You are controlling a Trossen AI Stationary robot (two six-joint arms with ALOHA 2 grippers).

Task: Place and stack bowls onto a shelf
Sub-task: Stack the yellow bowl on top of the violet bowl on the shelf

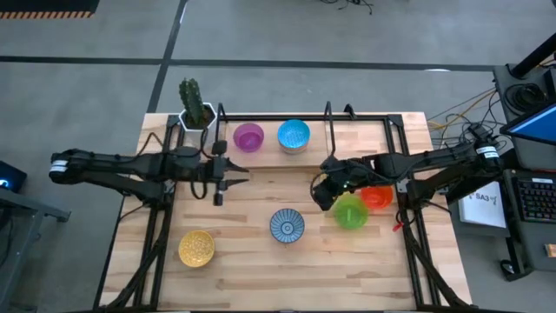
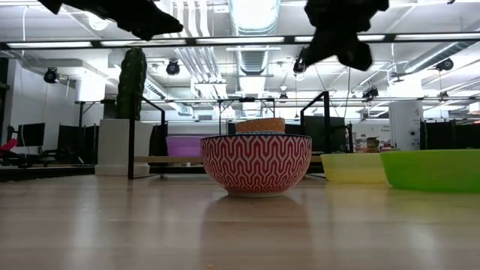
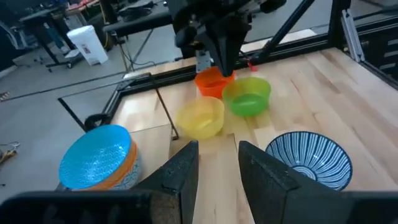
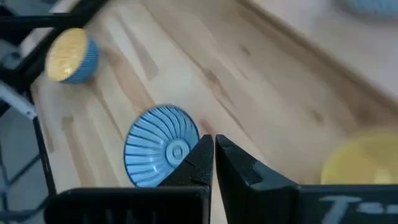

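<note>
On the shelf (image 1: 365,139) at the back stand a purple bowl (image 1: 248,136) and a plain blue bowl (image 1: 294,135) nested in an orange one (image 3: 118,177). On the tabletop sit a blue-and-white patterned bowl (image 1: 287,225), a green bowl (image 1: 351,211), a red-orange bowl (image 1: 378,198) and a yellow bowl (image 3: 200,118). Another yellow bowl (image 1: 196,248) sits near the front left. My left gripper (image 3: 217,149) hangs open in the air in front of the purple bowl. My right gripper (image 4: 213,142) is shut and empty, above the table beside the green bowl.
A white pot with a green cactus (image 1: 195,106) stands at the shelf's left end. Black rails and uprights (image 1: 328,117) frame the shelf. Bare tabletop (image 1: 243,269) lies between the front yellow bowl and the patterned bowl and along the near edge.
</note>
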